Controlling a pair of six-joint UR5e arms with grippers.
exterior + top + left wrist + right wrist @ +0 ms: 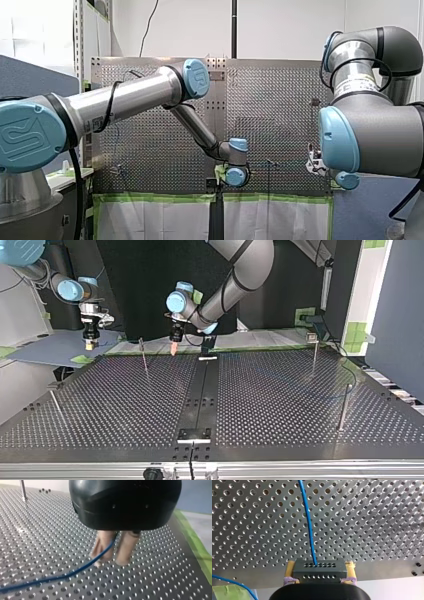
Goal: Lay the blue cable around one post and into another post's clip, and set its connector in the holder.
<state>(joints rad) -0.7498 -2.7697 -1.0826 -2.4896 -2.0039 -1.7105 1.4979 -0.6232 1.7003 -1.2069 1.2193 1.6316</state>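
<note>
In the left wrist view my left gripper (112, 561) hangs just above the perforated table (50, 530). Its beige pads (126, 550) stand a little apart, wider than the blue cable (75, 572) that runs out loosely between them and trails off over the plate. In the right wrist view my right gripper (320, 567) is shut with yellow pads on a dark connector block (319, 573). The blue cable (308, 525) leaves the block's face and crosses the table. In the top view my left gripper (173, 348) is at the far edge near the middle, and my right gripper (90, 343) is beyond the far left corner.
Thin posts stand on the table in the top view: one beside my left gripper (145, 359), one at the left edge (55, 404), and two at the right (315, 352) (343, 407). A black strip (204, 390) runs down the middle. Green tape (227, 591) marks the table's border.
</note>
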